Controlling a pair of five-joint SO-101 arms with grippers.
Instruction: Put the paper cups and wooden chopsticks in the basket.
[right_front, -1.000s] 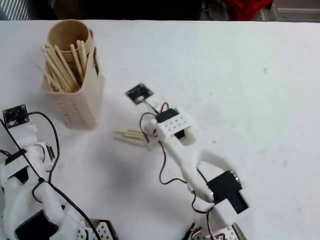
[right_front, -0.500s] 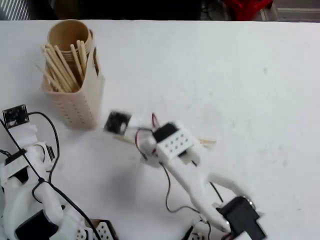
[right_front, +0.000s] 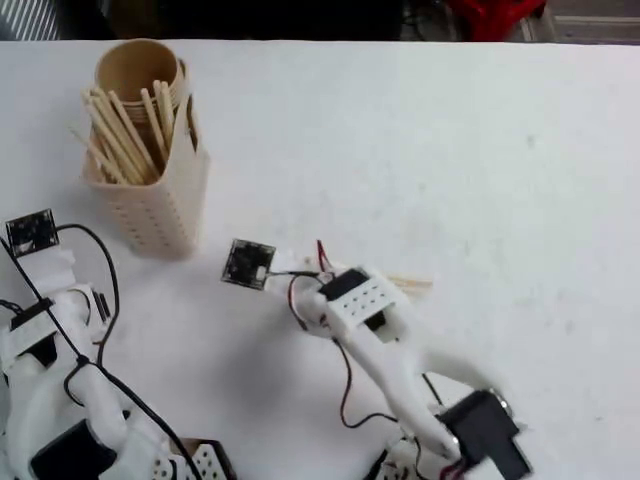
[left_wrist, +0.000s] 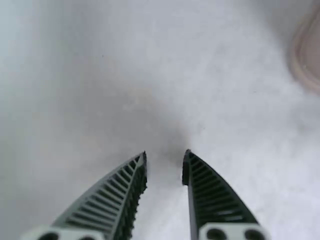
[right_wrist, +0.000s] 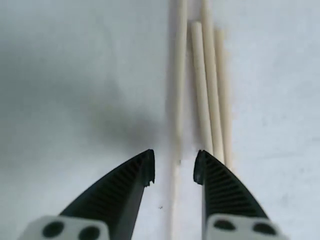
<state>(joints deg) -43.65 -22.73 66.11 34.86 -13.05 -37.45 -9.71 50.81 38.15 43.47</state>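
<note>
Mostly done: the tan paper cups and a bunch of pale wooden chopsticks sit in the beige perforated plastic basket. A few loose chopsticks are left on the white table, with the right gripper spread open over them. The left gripper is parted and holds nothing.

Matt wooden chopsticks (perforated plastic basket)

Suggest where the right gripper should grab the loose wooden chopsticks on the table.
Take the thin pale wooden chopsticks across their shafts, straight down from above. They lie flat and parallel on the white table, so fingers must straddle the bundle. The open right gripper spans one stick; I'd shift it sideways first.
</note>
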